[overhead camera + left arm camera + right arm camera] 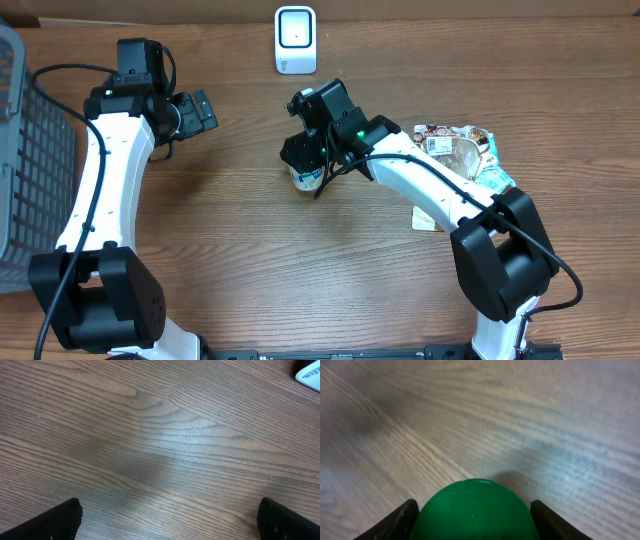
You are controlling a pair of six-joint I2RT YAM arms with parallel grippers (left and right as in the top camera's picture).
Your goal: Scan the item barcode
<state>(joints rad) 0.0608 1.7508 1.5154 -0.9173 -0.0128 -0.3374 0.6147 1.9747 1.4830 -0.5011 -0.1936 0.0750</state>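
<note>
Scanner (295,40) placed at table (250,280) rear ctr; cup (306,178) positioned before it; packets (460,150) laid to rt; basket (20,150) kept far lt.

The cup (306,179) is mostly hidden beneath the right gripper (307,160); its green lid (475,510) is cut off below. The basket (20,150) runs off left, the scanner (310,372) off the corner

The right end effector (303,160) holds a small white container (306,181), well apart from the white scanner (295,40).
</note>
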